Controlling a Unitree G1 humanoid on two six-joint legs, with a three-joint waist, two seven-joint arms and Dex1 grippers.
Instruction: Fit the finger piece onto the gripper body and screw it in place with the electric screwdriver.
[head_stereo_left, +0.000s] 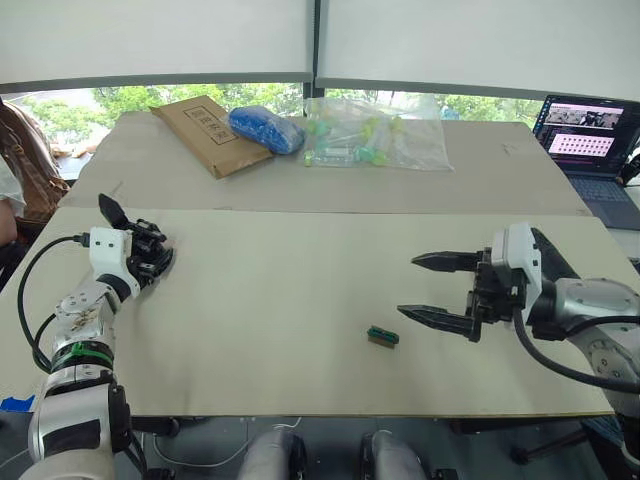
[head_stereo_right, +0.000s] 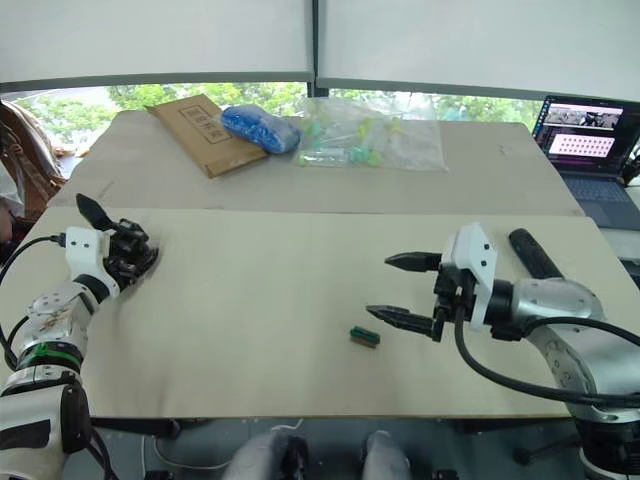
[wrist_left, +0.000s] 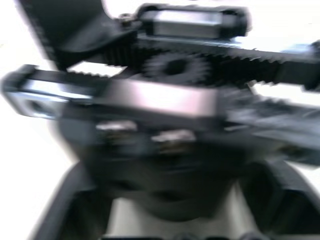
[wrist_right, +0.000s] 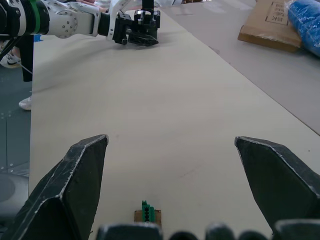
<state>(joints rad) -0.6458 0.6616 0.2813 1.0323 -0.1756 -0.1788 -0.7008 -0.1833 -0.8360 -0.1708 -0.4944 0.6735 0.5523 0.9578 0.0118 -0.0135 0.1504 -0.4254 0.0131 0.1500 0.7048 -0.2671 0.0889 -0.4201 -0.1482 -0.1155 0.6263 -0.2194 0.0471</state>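
At nine o'clock on the board your left gripper (head_stereo_left: 140, 255) is clamped on the gripper body (wrist_right: 142, 27), its rack and gear close up in the left wrist view. Your right gripper (head_stereo_right: 400, 290) hovers at three o'clock with its fingers wide apart and nothing between them. The electric screwdriver (head_stereo_right: 535, 253) lies just behind that arm, at about two o'clock from the wrist. I cannot make out the finger piece; a small green block (head_stereo_left: 382, 336) sits near six o'clock, just below the lower right fingertip. To do this step well, I would hold the body steady and level, find the piece first, and only then reach back for the driver. The surface is a pale board (head_stereo_left: 300, 300) on a table; beyond it lie a brown envelope (head_stereo_left: 205, 133), a blue bag (head_stereo_left: 266, 128), clear packets (head_stereo_left: 375, 135) and a laptop (head_stereo_left: 590, 150) at two o'clock, under blinds and windows
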